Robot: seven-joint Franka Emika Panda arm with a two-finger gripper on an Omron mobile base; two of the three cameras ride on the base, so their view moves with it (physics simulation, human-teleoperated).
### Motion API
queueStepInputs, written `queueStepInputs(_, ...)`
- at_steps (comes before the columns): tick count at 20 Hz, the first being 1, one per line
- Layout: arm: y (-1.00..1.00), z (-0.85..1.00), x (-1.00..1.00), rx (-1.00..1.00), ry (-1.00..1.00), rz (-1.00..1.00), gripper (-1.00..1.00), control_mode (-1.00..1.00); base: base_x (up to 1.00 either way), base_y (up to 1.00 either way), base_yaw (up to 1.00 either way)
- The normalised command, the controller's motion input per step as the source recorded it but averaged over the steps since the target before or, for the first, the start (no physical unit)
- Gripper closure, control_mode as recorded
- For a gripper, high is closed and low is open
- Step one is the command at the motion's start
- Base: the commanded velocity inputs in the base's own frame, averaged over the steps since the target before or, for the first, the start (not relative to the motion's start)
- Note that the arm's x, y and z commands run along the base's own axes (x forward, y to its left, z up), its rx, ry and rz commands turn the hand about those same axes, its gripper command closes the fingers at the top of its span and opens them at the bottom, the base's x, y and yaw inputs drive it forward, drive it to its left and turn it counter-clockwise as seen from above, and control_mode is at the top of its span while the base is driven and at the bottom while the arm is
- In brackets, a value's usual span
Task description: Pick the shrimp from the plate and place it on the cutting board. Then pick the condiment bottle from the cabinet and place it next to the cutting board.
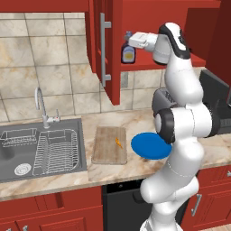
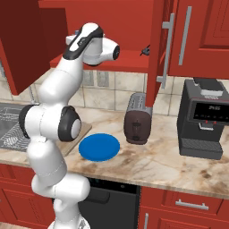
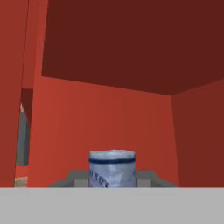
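The condiment bottle [image 1: 128, 50] stands upright on the shelf of the open red cabinet [image 1: 145, 66], its pale cap up. My gripper [image 1: 130, 41] reaches in from the right at the bottle's neck. In the hand view the bottle's top [image 3: 112, 166] sits between my two fingers [image 3: 75, 179], which press against its sides, so the gripper [image 3: 112, 178] is shut on it. Down on the counter, the small orange shrimp [image 1: 118, 143] lies on the wooden cutting board [image 1: 106, 146]. The blue plate [image 1: 149, 146] lies just right of the board with nothing on it.
The cabinet door [image 1: 107, 49] with its grey bar handle hangs open left of the bottle. A sink [image 1: 13, 155] with a dish rack [image 1: 56, 151] and faucet [image 1: 41, 106] lies left of the board. A toaster [image 2: 137, 124] and coffee machine [image 2: 203, 118] stand to the right.
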Motion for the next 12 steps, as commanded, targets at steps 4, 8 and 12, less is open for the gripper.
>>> queueStepInputs(4,0.00,0.09,-0.31,0.00,0.00,0.00,1.00,-1.00,0.00,0.00,0.00)
queueStepInputs(8,0.01,0.13,-0.33,0.00,0.00,0.00,1.00,-1.00,0.00,0.00,0.00)
queueStepInputs(12,0.02,0.12,-0.28,0.00,0.00,0.00,1.00,-1.00,0.00,0.00,0.00)
